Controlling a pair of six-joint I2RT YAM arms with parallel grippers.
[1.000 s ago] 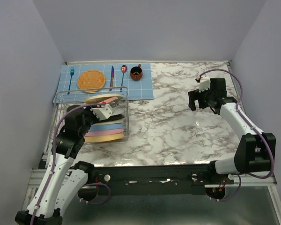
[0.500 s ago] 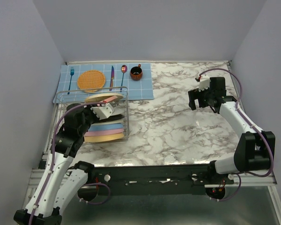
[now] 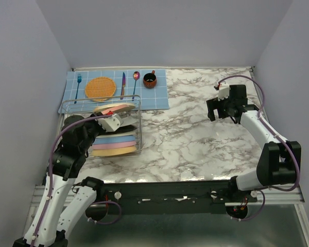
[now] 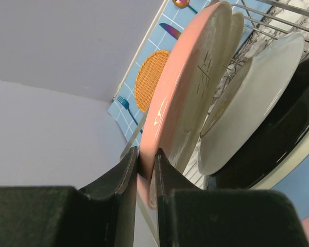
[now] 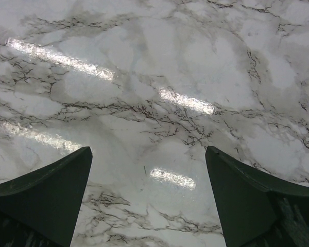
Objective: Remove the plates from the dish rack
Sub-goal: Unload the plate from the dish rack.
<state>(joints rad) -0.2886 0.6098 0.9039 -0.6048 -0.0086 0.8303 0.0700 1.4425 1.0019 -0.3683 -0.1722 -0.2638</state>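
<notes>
Clamping my left pincer (image 4: 147,154) on the lower rim of the pink plate (image 4: 190,92), I am pinching its edge between both fingers, and the jaws are standing only a narrow way apart with the rim filling the gap. That plate is tilting on edge at the far end of the dish rack (image 3: 72,105), close against a cream plate (image 4: 236,31) just behind it. A white plate (image 4: 257,98) is leaning next in line, and a black-rimmed plate (image 4: 293,139) is sitting nearer to me. From above, the blue plate (image 3: 118,139) and another pink one are lying overlapped at the near end of the rack, beside my left arm.

Beyond the rack, the blue checked placemat (image 3: 154,95) is carrying a woven orange disc (image 3: 100,88), a fork (image 3: 78,82), a knife (image 3: 123,85), a spoon (image 3: 136,77) and a small dark red cup (image 3: 149,80).

My right pincer (image 5: 148,154) is hanging well apart from all this, over the bare marble table (image 5: 195,62) on the right side. Its fingers are spreading wide and grasping nothing.
</notes>
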